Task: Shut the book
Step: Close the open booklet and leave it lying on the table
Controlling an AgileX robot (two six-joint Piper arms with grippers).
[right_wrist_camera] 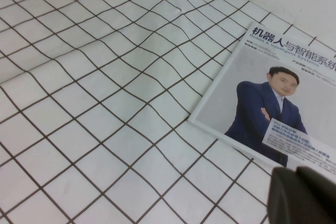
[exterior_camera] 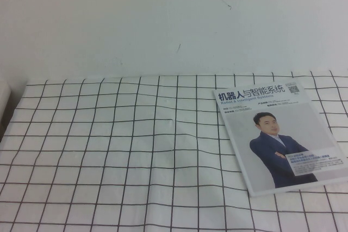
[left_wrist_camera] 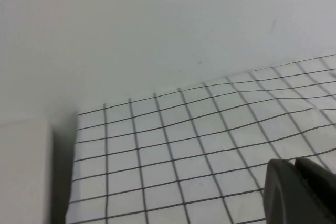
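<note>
Grid-lined white tablecloth (exterior_camera: pixel 109 150), slightly wrinkled; closed book (exterior_camera: pixel 277 134) flat on it, robot's rt side, cover up

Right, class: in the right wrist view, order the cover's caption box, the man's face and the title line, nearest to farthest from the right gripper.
1. Caption box, foot of the book cover, closest to the right gripper.
2. Man's face, mid cover.
3. Title line, head of the cover.
Left gripper: over the cloth, left side.

open cloth (exterior_camera: pixel 109 150) left — book (exterior_camera: pixel 277 134) right
</note>
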